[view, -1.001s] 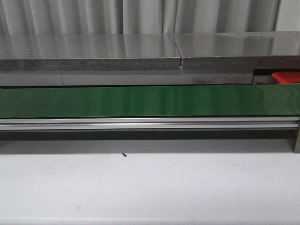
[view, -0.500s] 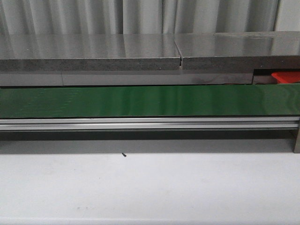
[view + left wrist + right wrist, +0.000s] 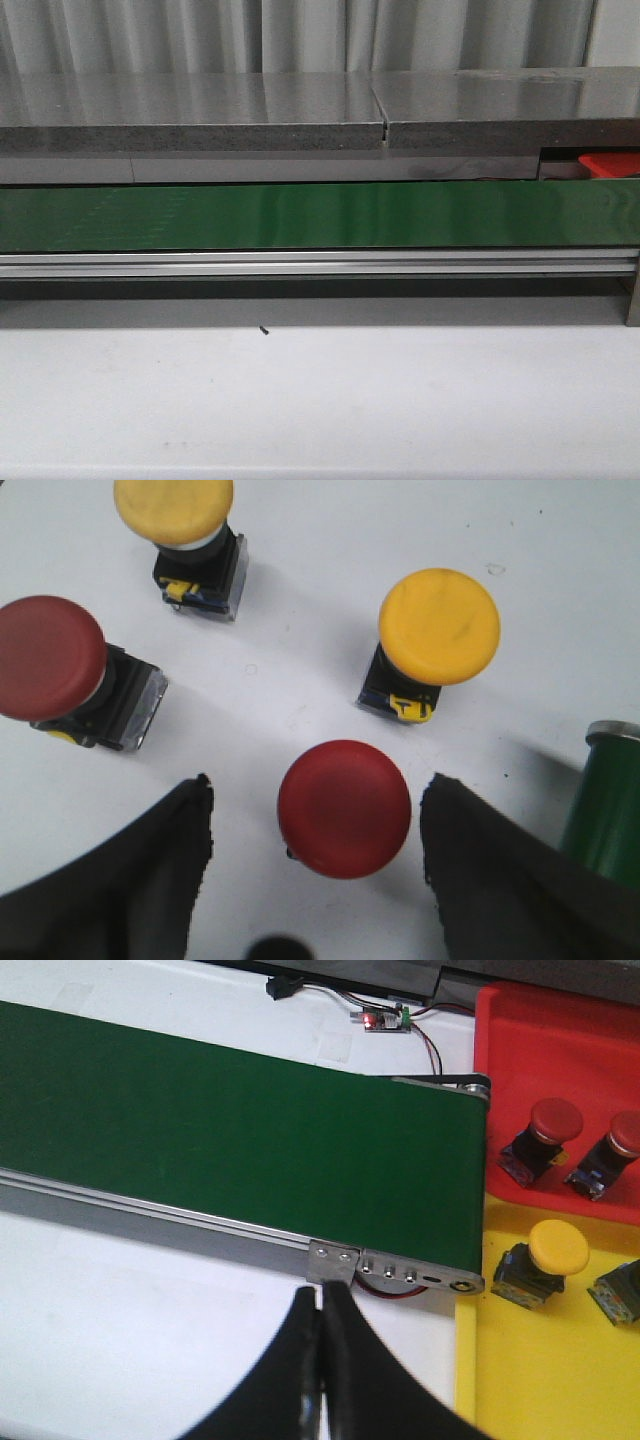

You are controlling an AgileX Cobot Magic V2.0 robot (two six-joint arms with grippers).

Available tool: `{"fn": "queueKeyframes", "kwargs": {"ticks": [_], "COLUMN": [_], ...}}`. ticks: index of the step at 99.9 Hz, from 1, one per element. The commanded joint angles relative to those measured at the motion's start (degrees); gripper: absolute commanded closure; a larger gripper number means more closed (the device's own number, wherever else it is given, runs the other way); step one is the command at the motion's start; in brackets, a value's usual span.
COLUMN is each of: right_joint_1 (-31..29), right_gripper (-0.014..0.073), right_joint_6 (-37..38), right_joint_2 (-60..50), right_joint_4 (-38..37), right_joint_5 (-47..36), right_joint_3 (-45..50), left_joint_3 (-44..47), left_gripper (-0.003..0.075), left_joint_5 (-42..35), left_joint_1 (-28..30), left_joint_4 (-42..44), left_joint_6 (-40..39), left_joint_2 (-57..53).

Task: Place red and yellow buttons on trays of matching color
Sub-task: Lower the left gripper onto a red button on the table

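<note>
1. Left tool point(image 3: 315, 850) hangs spread wide over the white desk point(image 3: 330, 600), its dark fingers point(image 3: 150, 870) flanking a red button point(image 3: 344, 808) without touching it; right tool point(image 3: 320, 1360) has its fingers pressed together on nothing, hovering near the end of the green conveyor belt point(image 3: 230, 1130).
2. Progress, judged from how things lie: the sorting is partly done; two red buttons point(image 3: 545, 1135) already sit in the red tray point(image 3: 560, 1040), and a yellow button point(image 3: 545, 1260) sits in the yellow tray point(image 3: 530, 1380) beside it; a further piece at that tray's edge is cut off and I cannot tell its colour.
3. Left to do: four buttons wait on the desk in the left wrist view; besides the centred red one, a second red button point(image 3: 50, 665), a yellow button point(image 3: 435, 635) and another yellow button point(image 3: 180, 520); an end of the green belt shows at the side.
4. Trays lie edge to edge just past the belt's end; in the front view only a corner of the red tray point(image 3: 608, 163) shows behind the belt point(image 3: 300, 215), and neither arm appears there.
5. Likely next step: closing the left tool on the centred red button.
</note>
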Motion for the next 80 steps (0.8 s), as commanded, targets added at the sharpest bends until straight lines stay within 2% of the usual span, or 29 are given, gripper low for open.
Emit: {"fn": "queueKeyframes", "kwargs": {"ticks": [1,80], "right_joint_1": [0.1,0.1], "right_gripper": [0.0661,0.0661], "right_joint_6": [-0.4,-0.4], "right_joint_2": [-0.3,-0.3], "right_joint_4": [0.4,0.4], "right_joint_5": [-3.6,-3.6], "right_joint_3": [-1.5,-1.5], "left_joint_3": [-2.6,-3.4], "left_gripper": [0.0274,0.0274], "left_joint_5": [-3.1,-4.0], "left_joint_1": [0.0,-1.8], "left_joint_4": [-0.3,0.4], "left_joint_6": [-0.6,0.0], "left_joint_2": [-2.6,1.9]}}
